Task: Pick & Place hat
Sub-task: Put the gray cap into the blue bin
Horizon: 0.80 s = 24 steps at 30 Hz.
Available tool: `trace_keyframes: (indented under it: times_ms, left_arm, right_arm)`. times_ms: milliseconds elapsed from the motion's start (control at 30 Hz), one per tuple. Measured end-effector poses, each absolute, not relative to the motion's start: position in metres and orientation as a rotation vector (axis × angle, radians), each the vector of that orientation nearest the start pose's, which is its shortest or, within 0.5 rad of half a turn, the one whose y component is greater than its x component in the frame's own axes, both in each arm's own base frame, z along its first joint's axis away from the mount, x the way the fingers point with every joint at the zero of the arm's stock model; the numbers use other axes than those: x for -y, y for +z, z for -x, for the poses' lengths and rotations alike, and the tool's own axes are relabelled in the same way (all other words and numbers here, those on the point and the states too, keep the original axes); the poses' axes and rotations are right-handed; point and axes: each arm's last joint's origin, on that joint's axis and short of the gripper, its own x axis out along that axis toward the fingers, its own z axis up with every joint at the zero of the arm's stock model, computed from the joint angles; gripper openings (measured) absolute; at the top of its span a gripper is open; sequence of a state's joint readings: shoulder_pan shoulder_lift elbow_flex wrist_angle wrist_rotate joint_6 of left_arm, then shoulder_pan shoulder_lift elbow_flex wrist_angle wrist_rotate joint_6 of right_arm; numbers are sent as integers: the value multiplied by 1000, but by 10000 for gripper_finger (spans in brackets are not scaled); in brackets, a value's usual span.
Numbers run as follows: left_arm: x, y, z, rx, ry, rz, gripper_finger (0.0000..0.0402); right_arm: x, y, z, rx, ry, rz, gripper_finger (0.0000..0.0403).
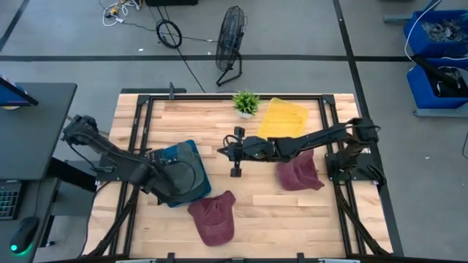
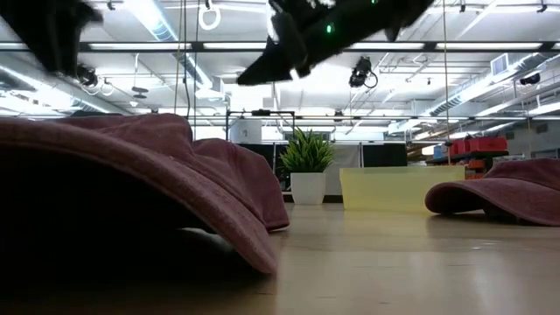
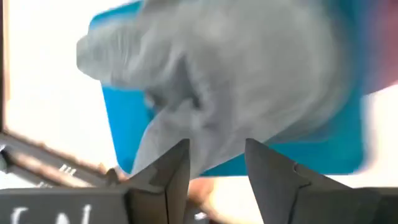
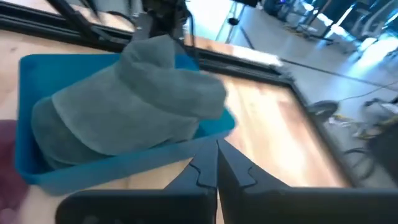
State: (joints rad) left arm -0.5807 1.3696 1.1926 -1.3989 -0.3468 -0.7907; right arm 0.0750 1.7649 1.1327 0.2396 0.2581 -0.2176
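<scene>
A grey hat [image 4: 124, 109] lies in a blue tray [image 4: 34, 168] on the table's left half; in the high view the tray [image 1: 191, 152] shows beside the left arm. My left gripper [image 3: 216, 158] hovers open just over the grey hat [image 3: 217, 74], with no touch that I can see. My right gripper [image 4: 216, 169] is shut and held in the air near the table's middle [image 1: 235, 152], pointing at the tray. One maroon hat [image 1: 213, 217] lies flat near the near edge, another [image 1: 298, 174] under the right arm.
A yellow tray [image 1: 284, 118] and a small potted plant [image 1: 246, 102] stand at the far edge. The near maroon hat [image 2: 131, 175] fills the left of the low view. Bare wood lies between the two maroon hats. A black frame [image 1: 219, 95] borders the table.
</scene>
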Motion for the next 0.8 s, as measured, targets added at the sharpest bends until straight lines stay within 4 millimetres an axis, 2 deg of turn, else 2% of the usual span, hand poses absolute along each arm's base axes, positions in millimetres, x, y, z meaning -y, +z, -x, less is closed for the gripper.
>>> trace_keyframes:
  times_ms: [100, 200, 333, 500, 600, 700, 800]
  left_arm:
    - [117, 308, -194, -1174, 394, -11, 159]
    - [119, 307, -202, -1015, 444, -8, 148]
    - [115, 263, -214, -1032, 518, 38, 128]
    - [104, 202, -212, -1053, 582, 97, 96]
    - [95, 177, -208, -1085, 576, 172, 74]
    - [90, 166, -203, -1096, 605, 216, 55]
    - [91, 171, -203, -1105, 579, 200, 46]
  right_arm:
    - [-22, 253, -385, -433, -150, 295, 2]
    - [-24, 273, -372, -460, -141, 300, 2]
    - [-29, 297, -349, -476, -120, 308, 2]
    - [-33, 328, -317, -463, -99, 314, 2]
    - [-34, 344, -298, -443, -89, 307, 2]
    - [-33, 355, -284, -424, -84, 299, 3]
    - [-33, 361, -277, -410, -87, 262, 3]
